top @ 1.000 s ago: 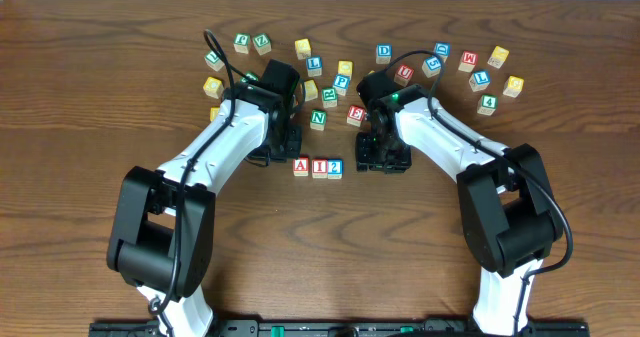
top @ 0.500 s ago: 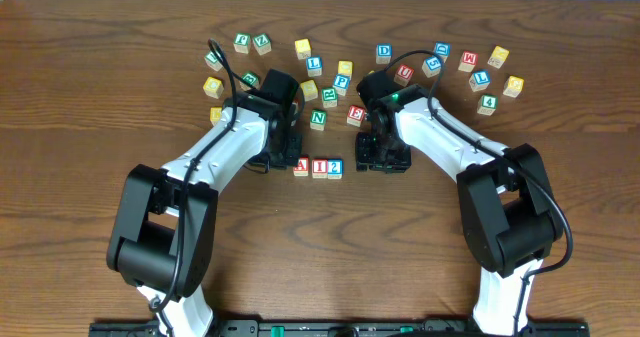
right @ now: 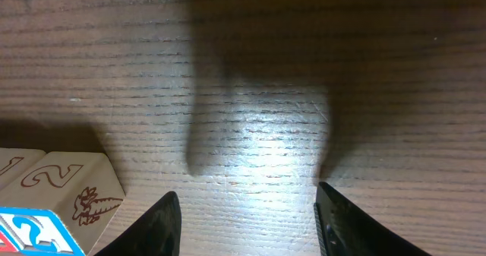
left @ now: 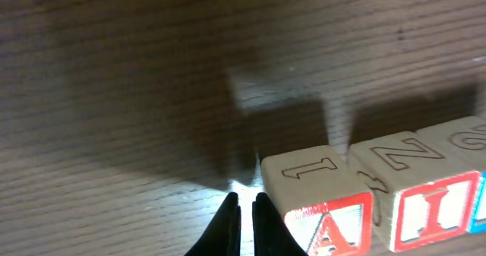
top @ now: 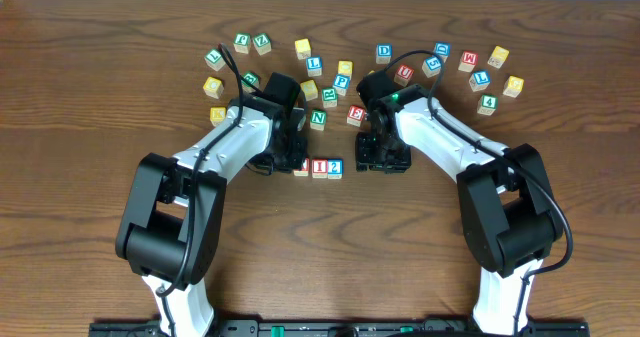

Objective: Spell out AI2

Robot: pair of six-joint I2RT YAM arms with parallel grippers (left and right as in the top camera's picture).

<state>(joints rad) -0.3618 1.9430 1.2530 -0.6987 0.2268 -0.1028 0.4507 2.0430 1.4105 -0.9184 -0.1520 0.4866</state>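
Note:
Three wooden blocks stand in a row on the table: a red A [top: 303, 166], a red I [top: 319, 167] and a blue 2 [top: 335, 167]. My left gripper [top: 287, 161] is shut and empty, low over the table right at the A block's left side. In the left wrist view its closed fingertips [left: 243, 210] sit just left of the A block [left: 319, 199], with the I block [left: 418, 199] beyond. My right gripper [top: 385, 160] is open and empty, right of the 2 block. In the right wrist view its fingers [right: 250, 218] straddle bare wood, with the 2 block [right: 64, 199] at the left.
Several loose letter blocks lie scattered across the back of the table, the nearest being a green N [top: 318, 119] and a red E [top: 355, 115] just behind the row. Both arms reach in from the front edge.
My left gripper has slid right, up against the A block's left side, and now covers part of it from above. The right arm and the three blocks have not moved.

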